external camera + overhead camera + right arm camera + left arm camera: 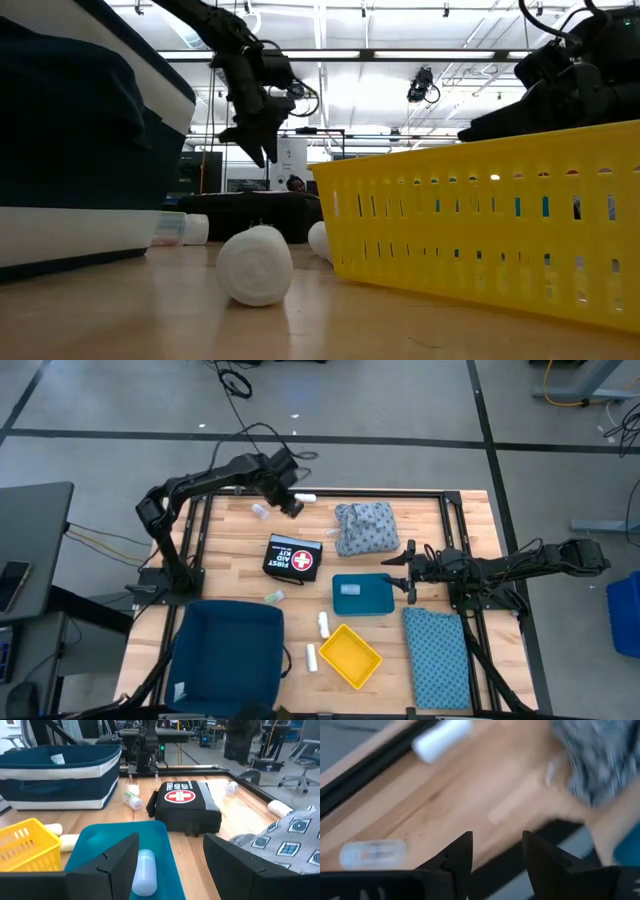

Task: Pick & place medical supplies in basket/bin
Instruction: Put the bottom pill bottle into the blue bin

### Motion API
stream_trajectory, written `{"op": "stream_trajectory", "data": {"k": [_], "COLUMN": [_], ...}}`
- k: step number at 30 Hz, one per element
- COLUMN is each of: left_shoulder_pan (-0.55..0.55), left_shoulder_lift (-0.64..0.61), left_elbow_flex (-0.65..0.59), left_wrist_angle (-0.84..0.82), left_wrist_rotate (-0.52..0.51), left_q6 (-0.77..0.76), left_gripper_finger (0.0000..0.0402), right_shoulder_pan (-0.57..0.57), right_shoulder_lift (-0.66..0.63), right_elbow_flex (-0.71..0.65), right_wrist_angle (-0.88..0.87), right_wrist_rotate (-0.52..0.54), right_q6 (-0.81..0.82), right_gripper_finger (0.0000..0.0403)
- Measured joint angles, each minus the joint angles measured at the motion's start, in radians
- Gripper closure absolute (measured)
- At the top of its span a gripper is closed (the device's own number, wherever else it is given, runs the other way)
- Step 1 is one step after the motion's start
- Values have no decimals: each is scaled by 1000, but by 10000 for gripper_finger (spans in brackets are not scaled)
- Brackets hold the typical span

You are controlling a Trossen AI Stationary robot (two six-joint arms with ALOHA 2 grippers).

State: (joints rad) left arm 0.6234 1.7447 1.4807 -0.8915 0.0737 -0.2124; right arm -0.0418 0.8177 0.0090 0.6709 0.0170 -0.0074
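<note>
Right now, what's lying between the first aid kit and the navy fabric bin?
In the high view, one small clear vial lies on the bare wood between the first aid kit and the navy bin.

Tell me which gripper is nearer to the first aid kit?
Left. The left gripper hovers just beyond the first aid kit, toward the far edge; the right gripper is farther, over the teal tray.

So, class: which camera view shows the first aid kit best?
The right wrist view: the first aid kit fills mid-frame, its red cross clear. The high view shows it small from above; the low view only a dark shape; the left wrist view only part of it.
</note>
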Motion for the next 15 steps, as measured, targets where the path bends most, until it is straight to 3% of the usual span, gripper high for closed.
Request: {"op": "stream_trajectory", "data": {"k": [5,15], "left_shoulder_pan": [-122,-414], "left_shoulder_lift": [0,-2], "left_elbow_flex": [0,0], "left_wrist_angle": [-54,-106], "left_wrist_rotate": [-20,-126], "left_q6": [150,75], "left_gripper_finger": [245,245], "right_shoulder_pan": [0,0], "right_shoulder_lift": [0,0], "right_elbow_flex": [0,0], "right_wrist_angle": [-14,-15], "right_wrist_rotate": [0,-4], "right_q6": [3,11], "right_gripper_finger": [170,170]}}
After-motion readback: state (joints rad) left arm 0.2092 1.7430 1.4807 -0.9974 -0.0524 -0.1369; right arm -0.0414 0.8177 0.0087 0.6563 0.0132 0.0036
